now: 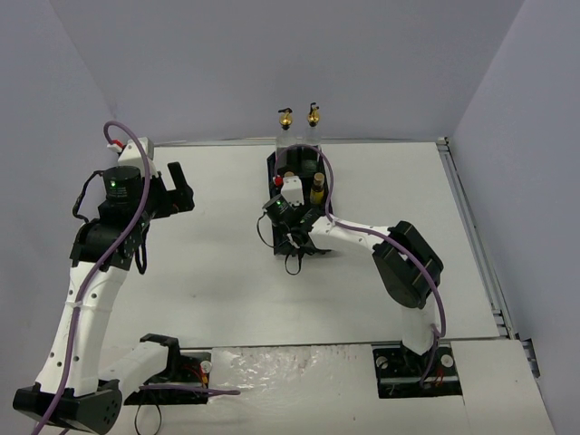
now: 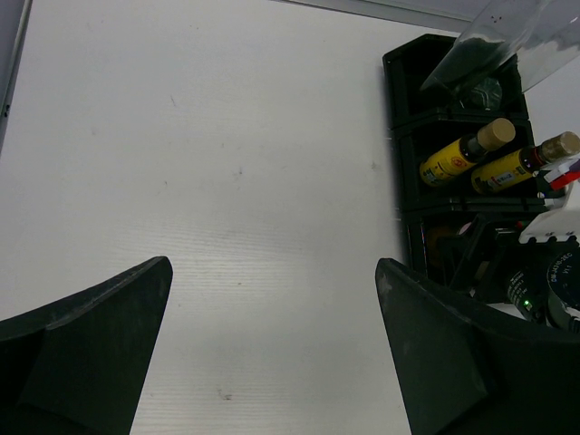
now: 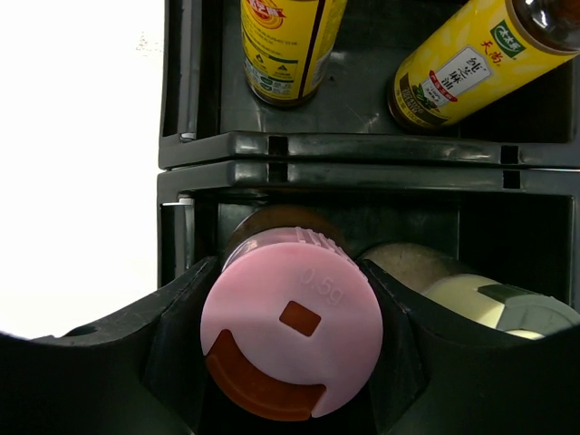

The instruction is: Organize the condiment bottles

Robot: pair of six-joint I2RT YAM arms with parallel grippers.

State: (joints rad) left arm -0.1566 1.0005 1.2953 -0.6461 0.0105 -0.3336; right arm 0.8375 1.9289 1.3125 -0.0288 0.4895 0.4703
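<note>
Left arm (image 1: 86, 290): mine, standing up at left, elbow bent, wrist high. Left end effector (image 2: 274, 265) tipped down and toward far side, fingers (image 2: 82, 353) spread wide, nothing between.

Right arm (image 1: 399, 263): stretched from near-right base toward far centre, forearm low. Right end effector (image 3: 285, 272) pointing down, fingers pressed on both sides of pink-capped bottle (image 3: 292, 340).

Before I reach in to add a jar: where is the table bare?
Bare table lies between the left hand and the tray, and again right of the tray, behind the right arm. Crowded: the tray itself, where the right hand grips the pink-capped bottle.
</note>
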